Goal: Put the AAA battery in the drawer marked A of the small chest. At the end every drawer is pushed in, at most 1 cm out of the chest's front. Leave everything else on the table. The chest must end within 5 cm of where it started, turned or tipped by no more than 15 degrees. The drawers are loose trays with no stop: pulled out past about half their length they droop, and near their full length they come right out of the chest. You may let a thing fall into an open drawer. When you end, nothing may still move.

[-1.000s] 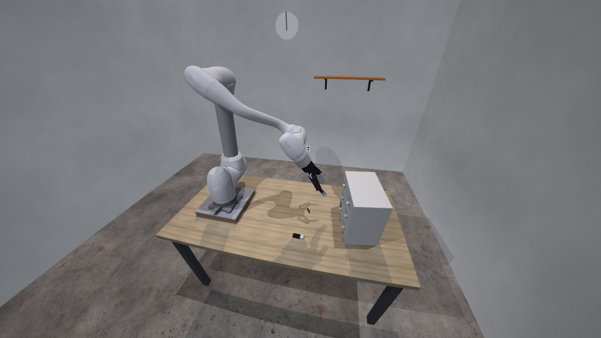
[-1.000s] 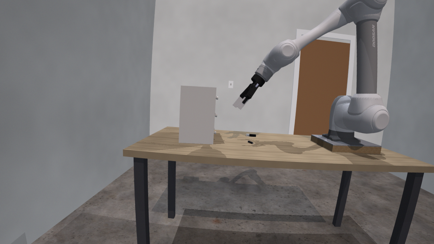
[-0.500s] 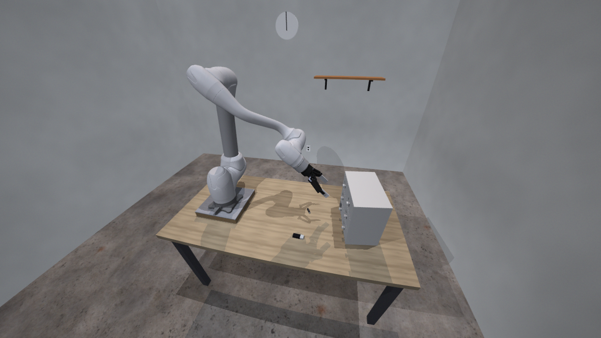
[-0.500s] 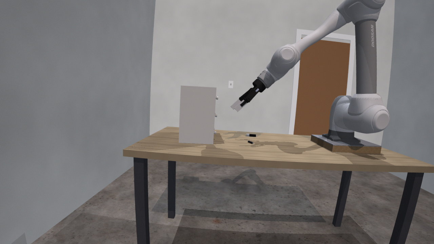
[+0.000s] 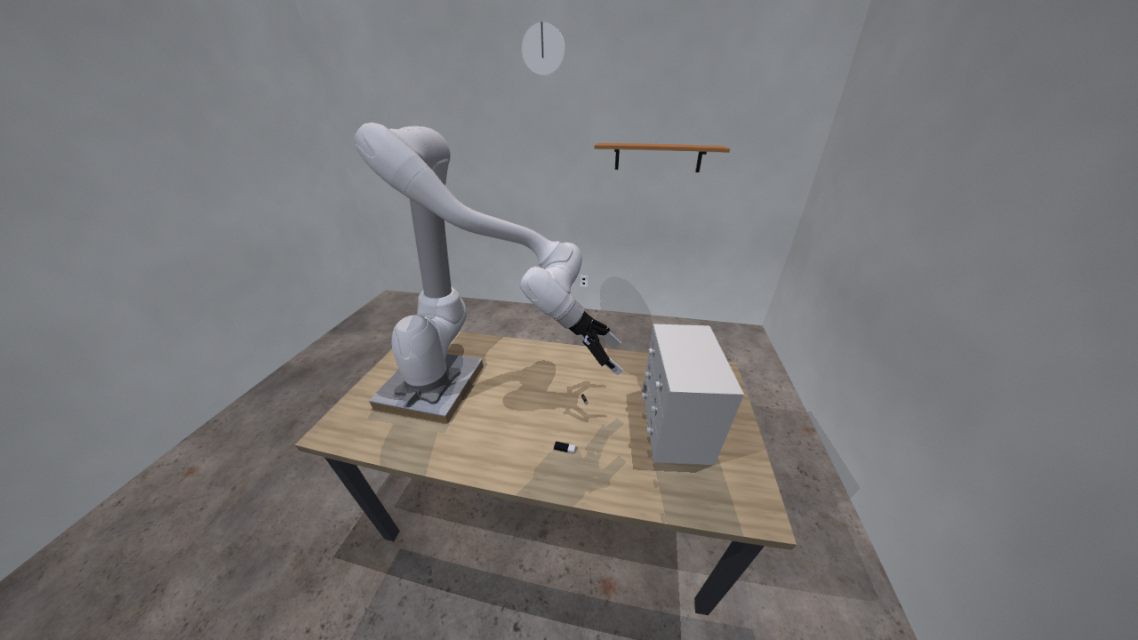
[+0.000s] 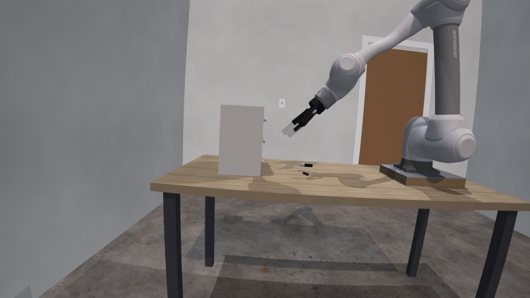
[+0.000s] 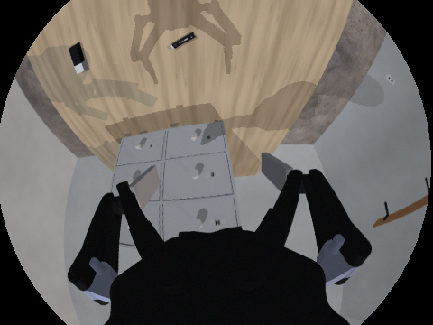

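Observation:
The AAA battery (image 5: 583, 396) (image 6: 305, 173) (image 7: 182, 41), a slim dark cylinder, lies on the wooden table (image 5: 477, 453) (image 6: 370, 196) (image 7: 289, 36) a little in front of the chest. The small white chest (image 5: 692, 389) (image 6: 240, 140) stands at the table's right end. Its drawer fronts (image 5: 653, 381) (image 7: 195, 171) have small knobs and all look pushed in; I cannot read the labels. My gripper (image 5: 613, 354) (image 6: 290, 130) (image 7: 209, 169) is open and empty. It hangs tilted in the air, pointing at the lower part of the chest's front, a short way from it.
A short black-and-white block (image 5: 565, 447) (image 6: 306, 164) (image 7: 76, 58) lies on the table nearer the front edge, left of the chest. The arm's base plate (image 5: 425, 394) (image 6: 422, 177) sits at the table's left end.

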`<state>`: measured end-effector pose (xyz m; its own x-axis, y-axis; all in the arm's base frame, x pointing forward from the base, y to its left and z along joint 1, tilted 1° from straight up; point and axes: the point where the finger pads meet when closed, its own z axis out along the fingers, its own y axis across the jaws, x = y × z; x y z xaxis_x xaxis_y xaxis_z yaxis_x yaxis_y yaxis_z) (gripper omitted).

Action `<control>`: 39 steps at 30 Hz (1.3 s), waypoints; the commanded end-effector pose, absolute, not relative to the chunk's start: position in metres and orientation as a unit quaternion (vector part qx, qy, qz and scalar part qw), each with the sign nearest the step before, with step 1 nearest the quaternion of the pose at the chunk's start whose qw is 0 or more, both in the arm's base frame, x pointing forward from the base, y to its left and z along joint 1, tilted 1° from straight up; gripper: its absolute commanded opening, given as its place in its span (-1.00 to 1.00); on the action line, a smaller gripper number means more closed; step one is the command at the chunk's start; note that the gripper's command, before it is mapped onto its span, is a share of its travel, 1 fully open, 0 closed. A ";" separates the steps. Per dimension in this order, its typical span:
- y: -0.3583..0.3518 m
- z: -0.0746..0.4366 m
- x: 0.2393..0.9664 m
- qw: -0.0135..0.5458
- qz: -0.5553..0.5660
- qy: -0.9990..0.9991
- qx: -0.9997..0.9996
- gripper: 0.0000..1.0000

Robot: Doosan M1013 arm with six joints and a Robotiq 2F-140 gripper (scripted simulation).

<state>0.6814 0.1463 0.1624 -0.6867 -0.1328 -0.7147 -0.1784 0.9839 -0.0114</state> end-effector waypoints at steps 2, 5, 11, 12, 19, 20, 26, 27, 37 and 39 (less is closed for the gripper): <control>0.147 0.162 0.682 0.391 0.043 0.915 -0.090 1.00; 0.147 0.162 0.682 0.393 0.044 0.914 -0.090 1.00; 0.147 0.162 0.683 0.399 0.044 0.912 -0.090 1.00; 0.147 0.162 0.684 0.399 0.044 0.911 -0.090 1.00; 0.146 0.162 0.685 0.404 0.042 0.910 -0.089 1.00; 0.145 0.162 0.685 0.404 0.041 0.909 -0.088 1.00; 0.142 0.162 0.687 0.409 0.037 0.908 -0.086 1.00; 0.141 0.162 0.687 0.409 0.036 0.908 -0.086 1.00; 0.143 0.156 0.693 0.441 0.039 0.892 -0.085 1.00; 0.143 0.153 0.696 0.458 0.040 0.884 -0.084 1.00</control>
